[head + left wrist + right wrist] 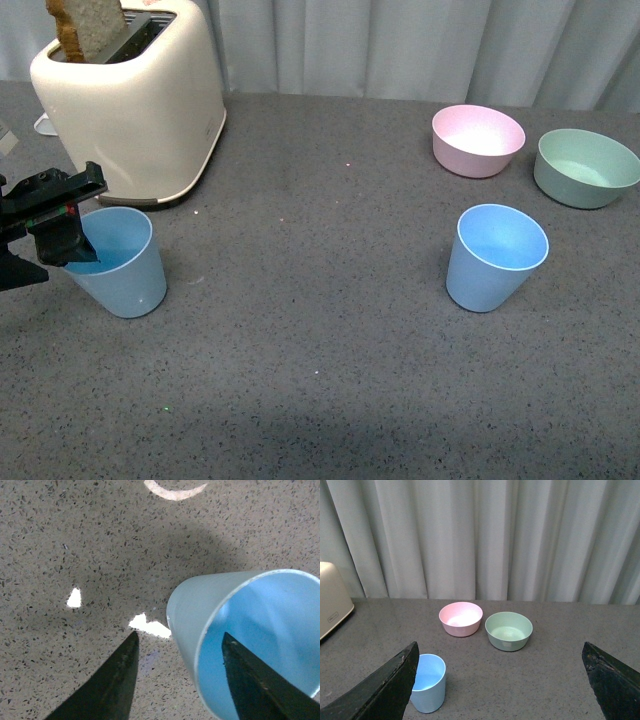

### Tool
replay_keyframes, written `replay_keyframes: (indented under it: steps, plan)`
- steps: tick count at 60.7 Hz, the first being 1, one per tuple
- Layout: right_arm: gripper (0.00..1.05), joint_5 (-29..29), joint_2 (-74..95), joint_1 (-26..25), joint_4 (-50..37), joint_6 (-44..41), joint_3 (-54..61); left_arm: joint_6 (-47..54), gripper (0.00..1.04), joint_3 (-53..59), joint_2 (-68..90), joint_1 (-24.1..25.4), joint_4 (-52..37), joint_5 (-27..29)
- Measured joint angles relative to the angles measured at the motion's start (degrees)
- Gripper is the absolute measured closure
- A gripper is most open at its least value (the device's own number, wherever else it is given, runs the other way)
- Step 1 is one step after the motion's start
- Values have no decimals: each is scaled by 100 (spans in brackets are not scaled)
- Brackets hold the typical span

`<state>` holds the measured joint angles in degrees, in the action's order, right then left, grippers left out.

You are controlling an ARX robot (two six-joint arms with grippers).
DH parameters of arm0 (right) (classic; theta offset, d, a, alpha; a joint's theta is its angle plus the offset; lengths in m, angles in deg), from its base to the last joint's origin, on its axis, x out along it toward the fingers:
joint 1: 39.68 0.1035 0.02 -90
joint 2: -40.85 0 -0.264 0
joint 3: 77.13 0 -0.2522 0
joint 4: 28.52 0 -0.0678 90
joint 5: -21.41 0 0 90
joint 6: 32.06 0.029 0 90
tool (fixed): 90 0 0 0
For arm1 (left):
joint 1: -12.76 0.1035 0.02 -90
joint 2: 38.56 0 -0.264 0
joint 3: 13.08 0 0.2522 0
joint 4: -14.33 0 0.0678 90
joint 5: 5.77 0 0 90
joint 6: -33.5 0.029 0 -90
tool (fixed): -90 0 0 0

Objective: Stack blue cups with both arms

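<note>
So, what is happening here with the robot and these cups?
The left gripper is at the blue cup beside the toaster, jaws open, one inside the cup and one outside its wall. The second blue cup stands untouched near the pink bowl and green bowl. The right gripper hangs open, holding nothing. The cups are not yet stacked.

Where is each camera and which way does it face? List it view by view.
Front: on the body, facing forward and down over the table; left arm shows beside the left blue cup.
Left wrist: looks down at that cup's rim, open jaws straddling its wall.
Right wrist: faces the curtain over the right blue cup; wide-open jaws in the foreground.
Shared: front and right wrist both show that cup, pink bowl and green bowl.
</note>
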<state>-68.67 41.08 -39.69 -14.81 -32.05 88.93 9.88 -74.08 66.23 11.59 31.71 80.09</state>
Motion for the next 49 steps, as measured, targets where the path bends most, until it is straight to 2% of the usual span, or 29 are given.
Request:
replay_keyframes:
  steps: [8, 10, 14, 21, 29, 49]
  plan:
    - [10, 0, 0, 0, 0, 0, 0, -35, 82, -24, 2, -24, 28, 2]
    - [10, 0, 0, 0, 0, 0, 0, -44, 91, -24, 2, -42, 28, 20]
    - [10, 0, 0, 0, 0, 0, 0, -48, 101, -24, 2, -79, 28, 44]
    - [10, 0, 0, 0, 0, 0, 0, -31, 101, -26, -26, -197, 59, 138]
    - [10, 0, 0, 0, 0, 0, 0, 13, 101, -120, -68, -546, 133, 267]
    - [10, 0, 0, 0, 0, 0, 0, -37, 101, -992, 535, -1886, 358, 575]
